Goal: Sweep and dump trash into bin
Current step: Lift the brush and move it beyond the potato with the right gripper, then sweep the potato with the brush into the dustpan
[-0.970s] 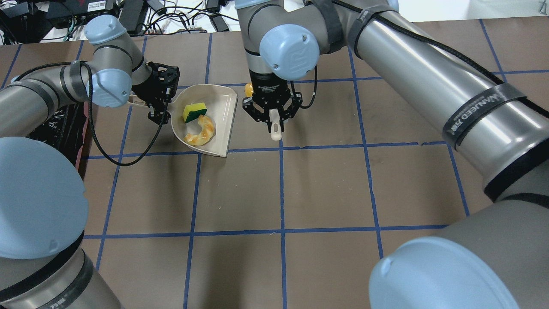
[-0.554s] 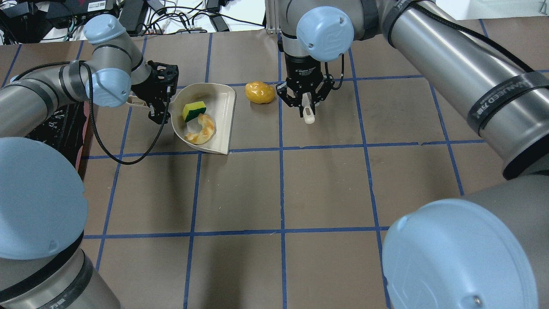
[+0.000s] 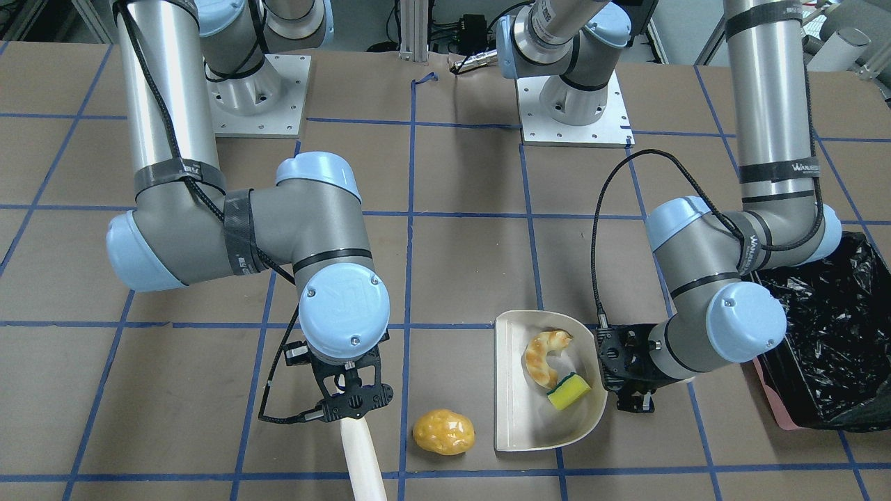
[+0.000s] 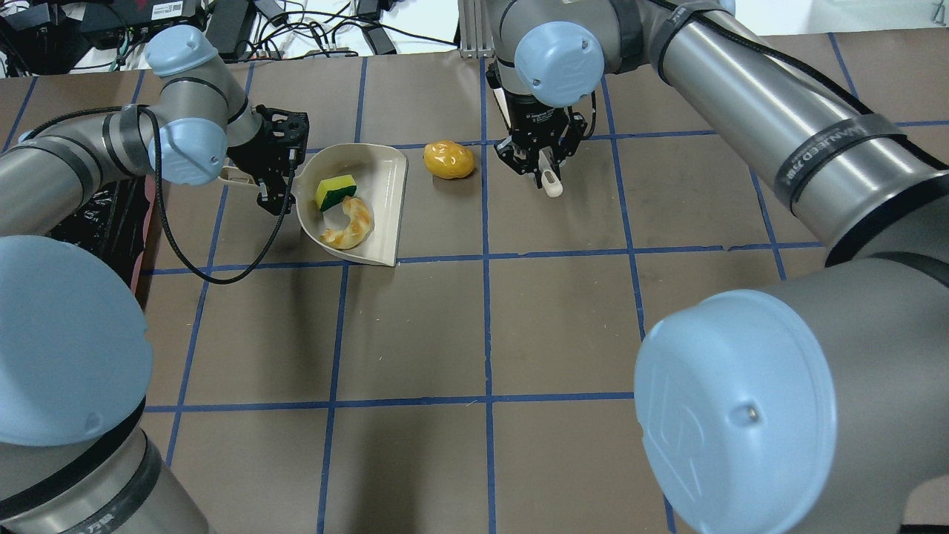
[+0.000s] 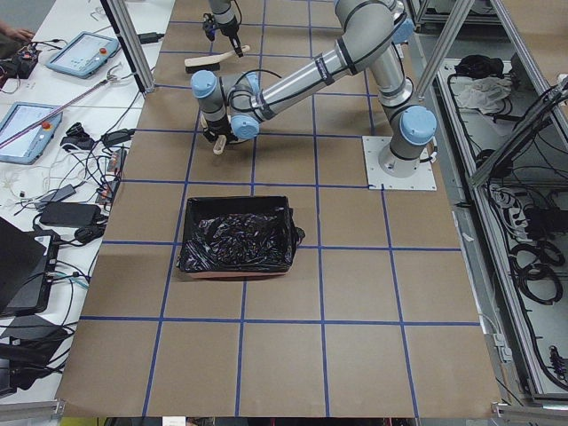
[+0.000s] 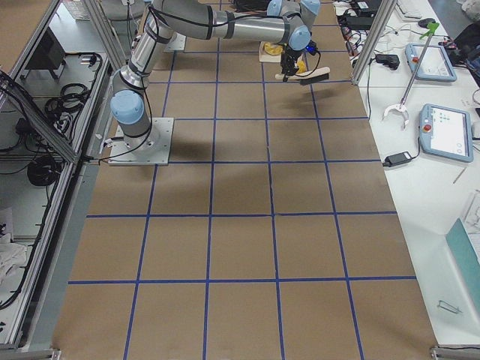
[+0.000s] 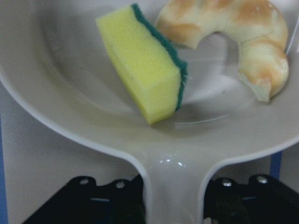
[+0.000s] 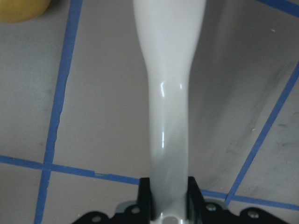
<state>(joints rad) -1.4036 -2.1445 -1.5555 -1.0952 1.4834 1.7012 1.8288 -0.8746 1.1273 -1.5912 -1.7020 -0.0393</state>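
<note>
Here, left pincer (image 4: 276, 182) clamped on dustpan (image 4: 382, 193), right pincer (image 3: 351, 407) gripping brush handle (image 3: 362, 452)

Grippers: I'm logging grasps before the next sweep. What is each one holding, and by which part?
The left gripper holds the dustpan by its handle. The right gripper holds the brush by its pale handle.
</note>
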